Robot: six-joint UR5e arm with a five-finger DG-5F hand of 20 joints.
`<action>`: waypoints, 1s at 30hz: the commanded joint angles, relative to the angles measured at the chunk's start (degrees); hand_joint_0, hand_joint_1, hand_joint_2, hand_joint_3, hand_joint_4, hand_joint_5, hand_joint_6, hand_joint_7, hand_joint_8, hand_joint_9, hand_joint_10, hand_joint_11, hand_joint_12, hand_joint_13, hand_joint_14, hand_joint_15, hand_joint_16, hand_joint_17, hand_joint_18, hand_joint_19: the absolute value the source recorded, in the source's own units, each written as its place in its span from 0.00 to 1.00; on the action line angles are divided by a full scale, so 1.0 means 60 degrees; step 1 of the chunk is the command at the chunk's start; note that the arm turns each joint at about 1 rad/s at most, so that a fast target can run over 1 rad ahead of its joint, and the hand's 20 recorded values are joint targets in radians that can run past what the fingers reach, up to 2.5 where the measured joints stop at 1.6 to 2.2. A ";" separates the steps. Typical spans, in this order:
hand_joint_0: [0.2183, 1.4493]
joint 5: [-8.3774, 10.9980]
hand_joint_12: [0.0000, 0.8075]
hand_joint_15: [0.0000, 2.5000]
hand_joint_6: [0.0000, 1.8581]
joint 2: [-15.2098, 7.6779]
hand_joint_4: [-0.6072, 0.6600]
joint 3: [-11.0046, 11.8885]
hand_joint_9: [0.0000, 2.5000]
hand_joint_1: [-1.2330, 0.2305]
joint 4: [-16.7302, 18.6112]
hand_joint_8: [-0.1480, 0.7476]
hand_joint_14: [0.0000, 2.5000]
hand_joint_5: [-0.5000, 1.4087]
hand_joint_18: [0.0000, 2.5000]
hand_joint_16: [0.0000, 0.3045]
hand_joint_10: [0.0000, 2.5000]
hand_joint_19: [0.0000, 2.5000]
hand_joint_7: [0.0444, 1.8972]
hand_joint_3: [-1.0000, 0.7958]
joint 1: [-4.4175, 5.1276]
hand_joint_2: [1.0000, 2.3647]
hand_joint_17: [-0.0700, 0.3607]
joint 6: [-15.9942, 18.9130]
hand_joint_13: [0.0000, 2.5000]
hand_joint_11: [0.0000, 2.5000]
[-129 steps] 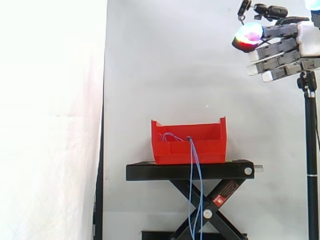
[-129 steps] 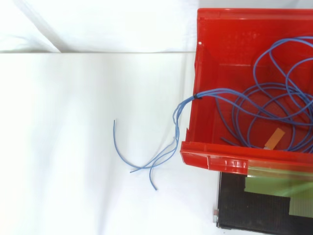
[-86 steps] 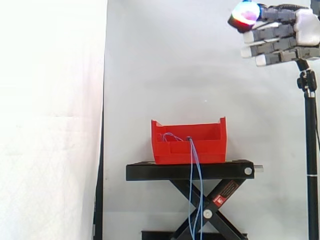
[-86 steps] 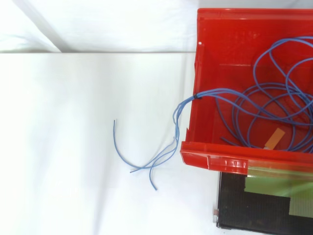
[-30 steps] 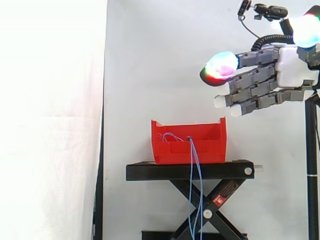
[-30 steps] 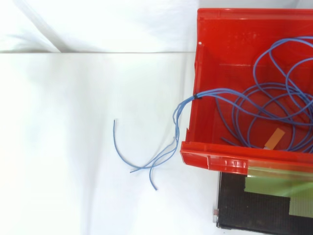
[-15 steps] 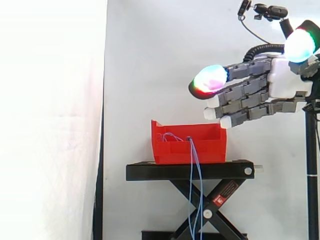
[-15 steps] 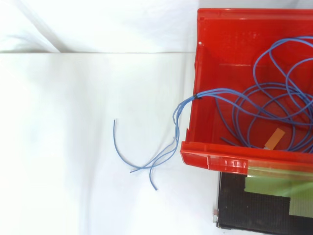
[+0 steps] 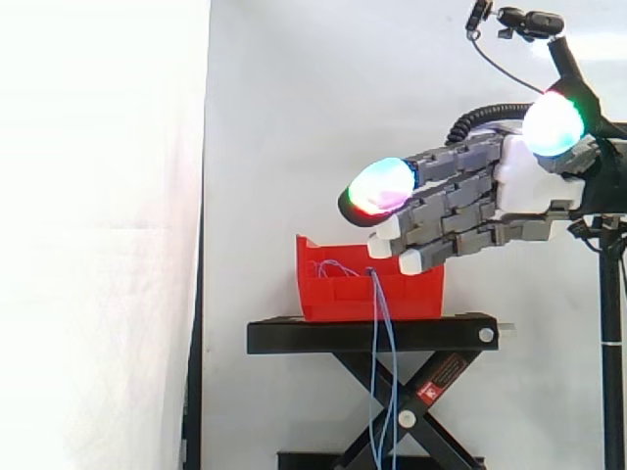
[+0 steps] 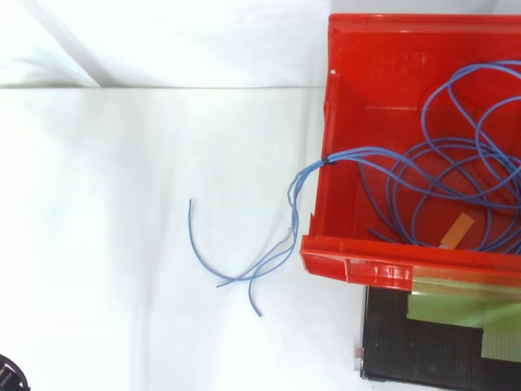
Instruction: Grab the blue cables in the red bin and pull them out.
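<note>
Side view: hand (image 9: 524, 186) comes in from the right, fingers straight and close together, pointing left and slightly down. It is fully extended and holds nothing. The top fingertip (image 9: 377, 186) glows cyan, green and magenta; the thumb pad (image 9: 554, 124) sits up high at the back. The lowest fingertips overlap the top right corner of the red plastic bin (image 9: 338, 294); can't tell contact or depth from here. The bin stands on the middle of the black scissor-lift stand (image 9: 294, 336). Thin blue cables (image 9: 382, 372) run over the bin's near rim and hang straight down past the stand's front edge. A black tripod pole (image 9: 610, 323) stands at the right, behind the hand.

Top view: most of the cables lie in loose loops (image 10: 456, 175) on the bin floor. One bundle crosses the bin's left wall (image 10: 330, 98), cinched there with a small dark tie (image 10: 326, 160). Its loose ends (image 10: 244, 277) spread out on the white cloth below. A tan strip of tape (image 10: 457, 230) lies on the bin floor near the front rim, under the loops. Green tape (image 10: 456, 314) is on the stand top. A dark object (image 10: 8, 379) sits in the bottom left corner; can't identify it.
</note>
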 commanded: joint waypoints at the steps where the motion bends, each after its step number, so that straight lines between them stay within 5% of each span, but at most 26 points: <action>1: 0.46 0.0103 0.38 0.09 0.00 -0.0017 0.61 0.0083 0.17 0.32 -0.0023 0.43 0.00 0.43 0.04 0.14 0.00 0.16 0.09 0.00 0.0001 0.00 0.39 -0.0486 0.06 0.08; 8: 0.45 0.0264 0.39 0.09 0.00 -0.0017 0.62 0.0083 0.17 0.32 -0.0199 0.43 0.00 0.44 0.04 0.14 0.00 0.16 0.10 0.00 -0.0043 0.00 0.39 -0.0661 0.06 0.08; 18: 0.45 0.0718 0.38 0.09 0.00 -0.0017 0.62 0.0083 0.17 0.32 0.0299 0.43 0.00 0.45 0.04 0.14 0.00 0.16 0.10 0.00 -0.0013 0.00 0.39 -0.0867 0.06 0.08; 20: 0.45 0.0806 0.38 0.09 0.00 -0.0266 0.62 0.0142 0.17 0.32 0.0299 0.43 0.00 0.46 0.04 0.14 0.00 0.16 0.10 0.00 -0.0013 0.00 0.39 -0.0881 0.06 0.08; 23: 0.45 0.0586 0.38 0.08 0.00 -0.0925 0.62 0.0933 0.17 0.32 0.0138 0.43 0.00 0.46 0.04 0.14 0.00 0.16 0.10 0.00 -0.0131 0.00 0.39 -0.0808 0.06 0.08; 25: 0.45 -0.0205 0.38 0.09 0.00 -0.1262 0.62 0.1797 0.17 0.32 -0.0653 0.43 0.00 0.46 0.04 0.14 0.00 0.16 0.10 0.00 -0.0277 0.00 0.39 -0.0500 0.06 0.08; 27: 0.45 -0.0395 0.38 0.08 0.00 -0.1247 0.62 0.1914 0.17 0.32 -0.0975 0.43 0.00 0.46 0.04 0.14 0.00 0.16 0.10 0.00 -0.0292 0.00 0.39 -0.0471 0.06 0.08; 30: 0.46 -0.0146 0.38 0.08 0.00 -0.1247 0.63 0.2002 0.17 0.32 -0.1341 0.43 0.00 0.48 0.04 0.14 0.00 0.16 0.11 0.00 -0.0336 0.00 0.39 -0.0969 0.06 0.08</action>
